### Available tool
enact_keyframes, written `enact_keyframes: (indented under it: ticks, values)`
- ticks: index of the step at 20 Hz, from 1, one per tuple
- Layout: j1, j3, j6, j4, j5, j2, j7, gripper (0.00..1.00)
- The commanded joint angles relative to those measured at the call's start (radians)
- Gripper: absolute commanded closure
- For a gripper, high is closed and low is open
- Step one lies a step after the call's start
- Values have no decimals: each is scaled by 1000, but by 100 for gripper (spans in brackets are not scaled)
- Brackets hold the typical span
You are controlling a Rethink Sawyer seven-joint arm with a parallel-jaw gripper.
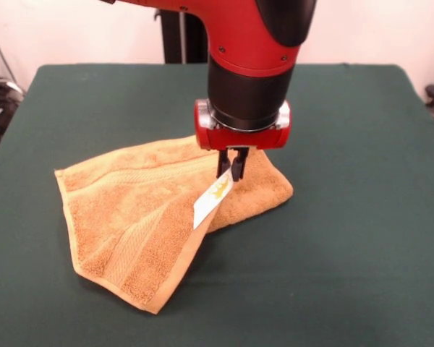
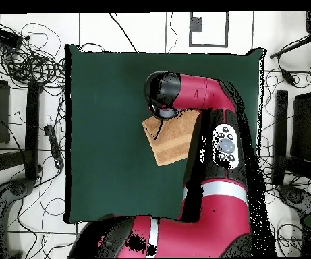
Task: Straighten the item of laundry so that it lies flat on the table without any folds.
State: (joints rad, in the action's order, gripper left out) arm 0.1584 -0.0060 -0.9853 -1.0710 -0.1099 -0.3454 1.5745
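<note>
The golden-tan towel lies folded on the dark green table, a little left of its middle. My gripper points straight down and is shut on the towel's upper corner by the white tag. That corner is raised off the table, and the layer slopes down to the left. A lower layer sticks out to the right beneath it. In the overhead view the towel shows partly under the arm, which hides the gripper.
The robot's pedestal stands at the table's far edge. In the overhead view, cables and dark equipment lie on the floor on both sides of the table.
</note>
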Motion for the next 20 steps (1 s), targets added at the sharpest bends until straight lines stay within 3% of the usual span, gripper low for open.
enact_keyframes:
  ticks: [1,20]
  values:
    - [-48,89,33,-18,30,50,133,100]
    - [-49,96,-15,158,50,136,143,100]
